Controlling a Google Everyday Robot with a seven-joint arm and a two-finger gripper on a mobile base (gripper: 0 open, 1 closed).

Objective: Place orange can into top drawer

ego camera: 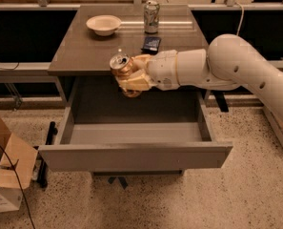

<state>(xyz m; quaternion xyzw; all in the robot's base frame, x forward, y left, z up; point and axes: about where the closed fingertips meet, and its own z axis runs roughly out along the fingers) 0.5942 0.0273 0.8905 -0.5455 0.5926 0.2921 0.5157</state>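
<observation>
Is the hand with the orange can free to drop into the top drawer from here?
Likely yes. The hand grips the orange can at the table's front edge, over the top drawer, which is pulled open; nothing shows between them.

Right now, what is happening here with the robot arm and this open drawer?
The robot's gripper is shut on the orange can and holds it at the front edge of the table, over the back part of the top drawer. The drawer is pulled open and nothing shows inside it; the can is not yet in it. A bowl, a silver-and-green can and a small dark object are on the table.
</observation>
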